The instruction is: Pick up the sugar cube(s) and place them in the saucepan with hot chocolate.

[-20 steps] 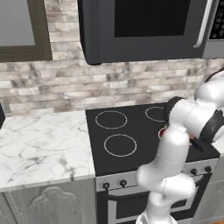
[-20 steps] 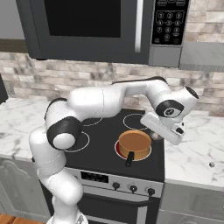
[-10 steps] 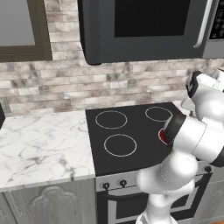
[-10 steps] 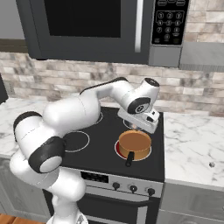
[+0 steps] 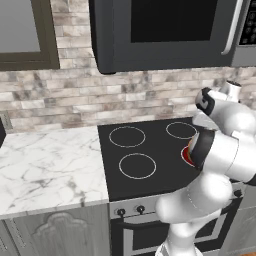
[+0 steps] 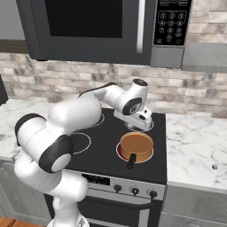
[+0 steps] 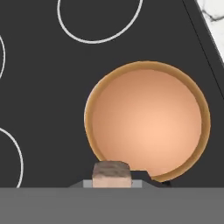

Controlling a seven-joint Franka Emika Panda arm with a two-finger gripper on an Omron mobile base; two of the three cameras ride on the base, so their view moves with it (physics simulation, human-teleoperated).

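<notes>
Seen from the right base view, the white arm arcs over a black glass cooktop and holds its gripper just above the far rim of the saucepan with hot chocolate, a small round copper-orange pot with a thin dark straight handle pointing toward the front edge of the stove. The pan sits on the front right burner, whose ring glows red beneath it. From the left base view the arm's bulky white links stand in front of the pan, and a sliver of its copper wall and the red ring shows beside a dark joint; that view gives instead the three free burner rings, thin white circles on the dark glass, the veined white marble counter to the left and the pale brick backsplash under a dark microwave. The hand view looks straight down into the pan: a smooth, flat brown disc of liquid inside a thin bright copper rim, with white burner circles around it. At the bottom of that view the jaws stand narrow, closed on the sugar cube, a small pale brownish block with a mottled darker top, held right at the pan's near rim. The right base view also shows the row of round control knobs on the stove's grey metal front and marble counter on the right.
</notes>
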